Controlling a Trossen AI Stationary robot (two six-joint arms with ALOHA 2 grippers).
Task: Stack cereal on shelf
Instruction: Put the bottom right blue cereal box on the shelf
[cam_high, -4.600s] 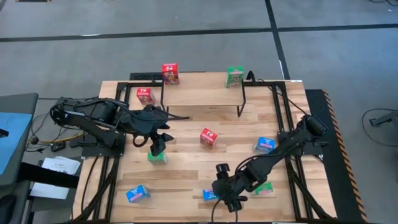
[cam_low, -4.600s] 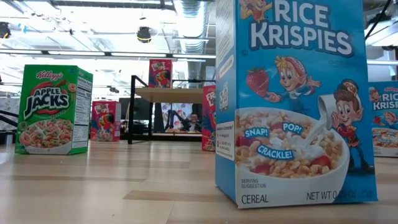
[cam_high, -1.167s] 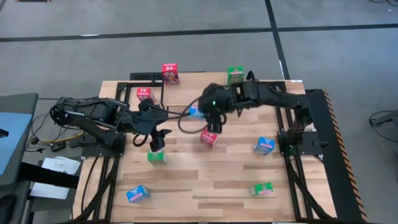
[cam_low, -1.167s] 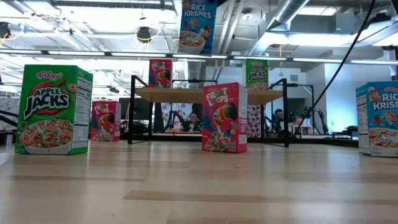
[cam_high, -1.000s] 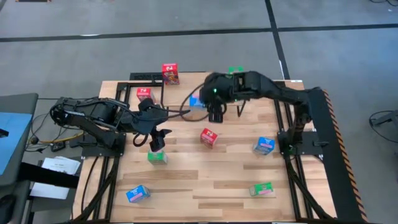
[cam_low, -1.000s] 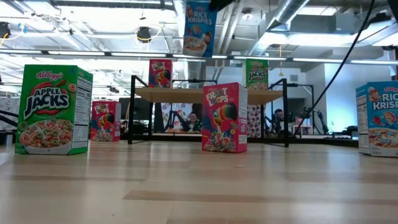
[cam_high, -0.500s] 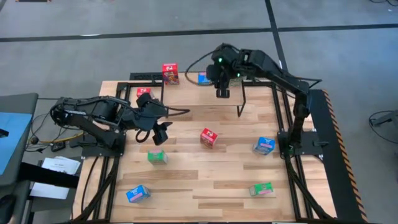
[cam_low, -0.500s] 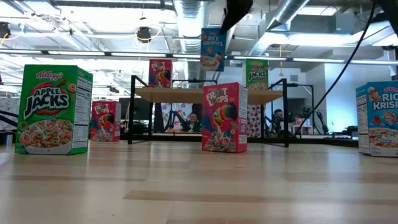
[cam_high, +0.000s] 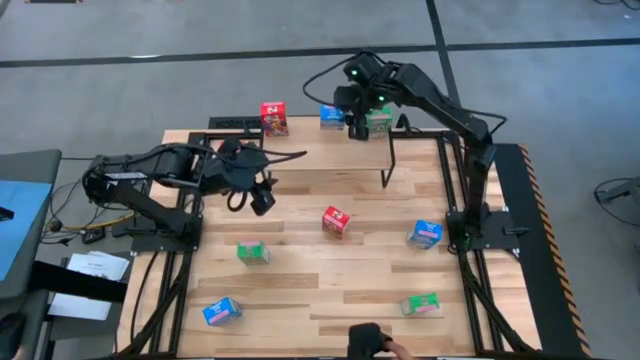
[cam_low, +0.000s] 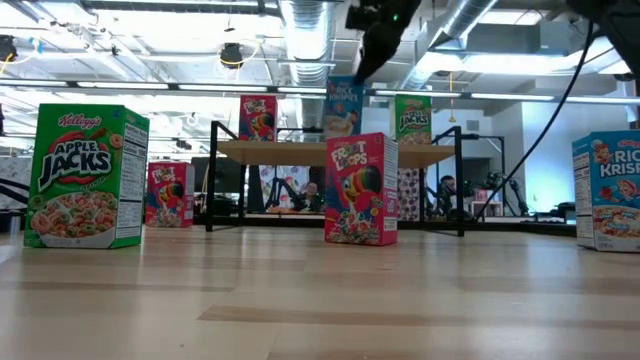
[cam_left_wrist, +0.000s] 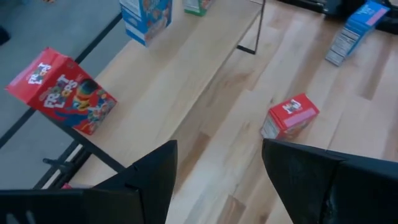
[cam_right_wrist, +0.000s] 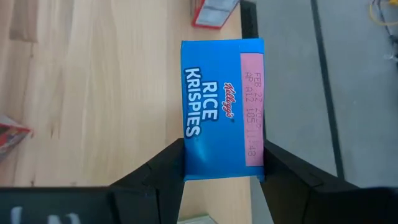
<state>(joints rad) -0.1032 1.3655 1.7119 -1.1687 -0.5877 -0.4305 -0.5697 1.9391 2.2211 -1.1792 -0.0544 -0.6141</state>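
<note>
Now the right gripper hangs over the back of the shelf, jaws closed on a blue box, one jaw flat on each side of it, its top panel facing up between them. From the low view the blue box looks at or just above the board; contact cannot be told.

On the shelf already: a red box well out to one side of the jaws, a green box just beside them on the other.

Left gripper is over the desk in front of the shelf, jaws partly apart, nothing between them. Its wrist view looks past the jaws to the shelf and another red box on the desk beyond.

Still down on the desk: that red box at centre, a second red one beside the shelf's leg, green boxes and, blue boxes and.

Step in hand, as I judge it: placing the blue box between the red and green.

Next move calls for:
- lowering until the base sits flat on the board
- parting the jaws only then
- lifting straight up, clear of the green box close by
- watch the back edge; the box sits near it and could tip off.
</note>
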